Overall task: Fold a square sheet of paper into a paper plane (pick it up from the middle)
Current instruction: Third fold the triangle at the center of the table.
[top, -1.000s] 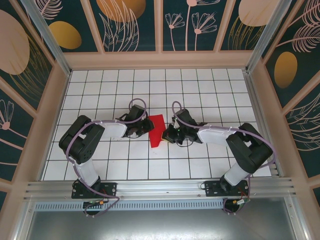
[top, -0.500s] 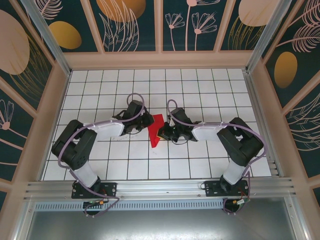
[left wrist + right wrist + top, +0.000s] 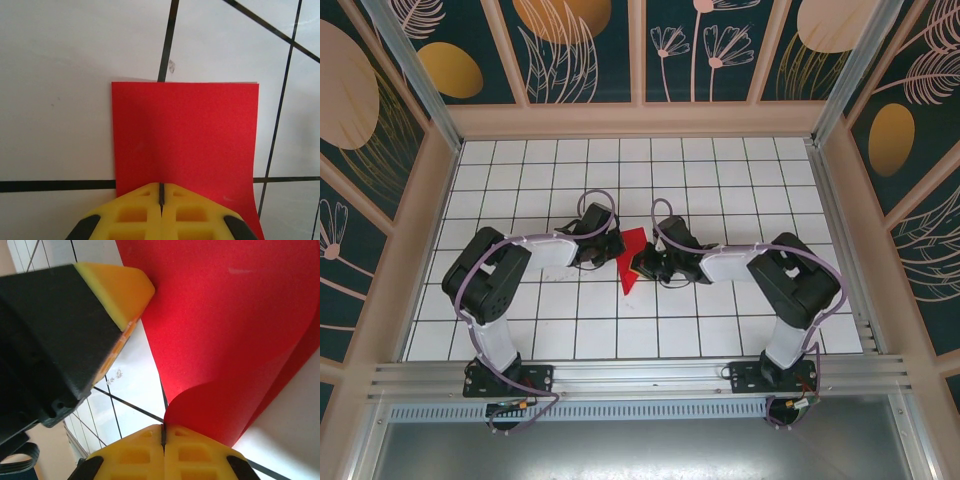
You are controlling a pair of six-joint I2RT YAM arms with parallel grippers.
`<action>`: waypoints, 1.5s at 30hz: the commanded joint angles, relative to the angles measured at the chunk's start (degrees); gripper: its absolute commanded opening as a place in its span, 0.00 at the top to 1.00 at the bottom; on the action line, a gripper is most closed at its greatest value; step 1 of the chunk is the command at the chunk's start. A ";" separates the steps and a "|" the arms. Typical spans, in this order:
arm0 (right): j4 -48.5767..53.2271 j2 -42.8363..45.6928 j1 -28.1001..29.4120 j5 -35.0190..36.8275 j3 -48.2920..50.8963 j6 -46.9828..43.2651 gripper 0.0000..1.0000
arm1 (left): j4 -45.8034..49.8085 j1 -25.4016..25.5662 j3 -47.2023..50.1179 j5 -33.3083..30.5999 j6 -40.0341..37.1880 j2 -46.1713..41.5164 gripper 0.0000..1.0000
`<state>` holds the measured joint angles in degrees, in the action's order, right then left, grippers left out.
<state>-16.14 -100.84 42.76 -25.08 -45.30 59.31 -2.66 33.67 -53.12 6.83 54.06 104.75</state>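
The square sheet of paper (image 3: 629, 276) is bright red and lies on the white grid table between my two grippers. My left gripper (image 3: 616, 250) is shut, its yellow tips (image 3: 161, 189) set down on the sheet's near edge, and the sheet (image 3: 185, 135) spreads flat beyond them. My right gripper (image 3: 642, 265) is shut on the opposite edge (image 3: 163, 429). That edge of the sheet (image 3: 225, 315) curls up off the table and over itself into the closed jaws. The left finger (image 3: 120, 290) touches the sheet's far edge in the right wrist view.
Black grid lines cross the white table (image 3: 720, 190). Patterned walls (image 3: 640, 60) enclose it on three sides and a metal rail (image 3: 640, 375) runs along the front. Both arms bend inward toward the middle.
The left gripper slid right onto the sheet and closed its small gap. The right gripper moved left, lifting its edge, so less red shows from above.
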 commanded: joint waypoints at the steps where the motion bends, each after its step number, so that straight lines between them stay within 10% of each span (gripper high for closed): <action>1: -1.70 -1.53 0.56 1.09 -1.71 0.71 0.99 | 2.57 0.08 -0.88 -1.03 -1.06 1.20 0.96; 45: -0.34 -6.19 1.62 5.74 -4.35 -0.25 0.99 | 2.13 0.03 -0.14 0.80 -1.50 2.23 0.98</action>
<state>-16.95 -106.02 43.99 -20.84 -48.38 59.29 -2.44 33.67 -53.32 7.05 53.63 105.08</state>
